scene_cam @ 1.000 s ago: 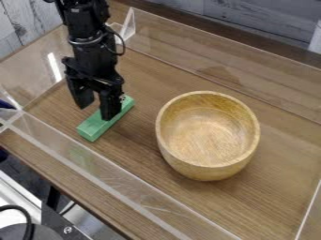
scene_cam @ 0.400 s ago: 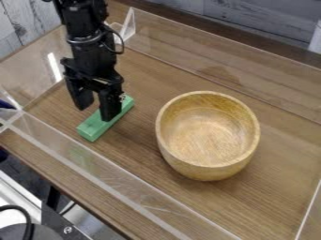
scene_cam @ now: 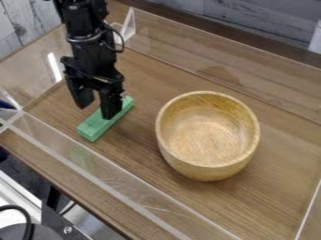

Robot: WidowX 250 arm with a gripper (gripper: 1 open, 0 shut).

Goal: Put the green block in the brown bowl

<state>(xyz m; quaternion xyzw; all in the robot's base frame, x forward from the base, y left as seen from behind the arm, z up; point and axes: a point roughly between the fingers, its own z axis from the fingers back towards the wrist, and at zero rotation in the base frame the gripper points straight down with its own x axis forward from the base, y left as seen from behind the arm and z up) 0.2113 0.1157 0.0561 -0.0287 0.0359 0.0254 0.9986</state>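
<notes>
Low over a wooden table [scene_cam: 134, 178], a black robot arm [scene_cam: 88, 23] reaches down from the top of the frame, its jaws [scene_cam: 94, 101] spread wide around the upper part of a bright green block [scene_cam: 105, 119]. The block lies flat on the wood directly beneath the jaws, set at a slant, its nearer end extending out from under them toward the camera. Whether the tips touch its sides cannot be told from this angle. To the right of the jaws in the frame, apart from both them and the block, sits the brown bowl [scene_cam: 207, 135], round and wooden, with a thick rim and visible grain, upright with its opening facing up. Down and to the left of the jaws, beyond the table's edge, a black cable [scene_cam: 28, 221] curls near the corner of the frame.
</notes>
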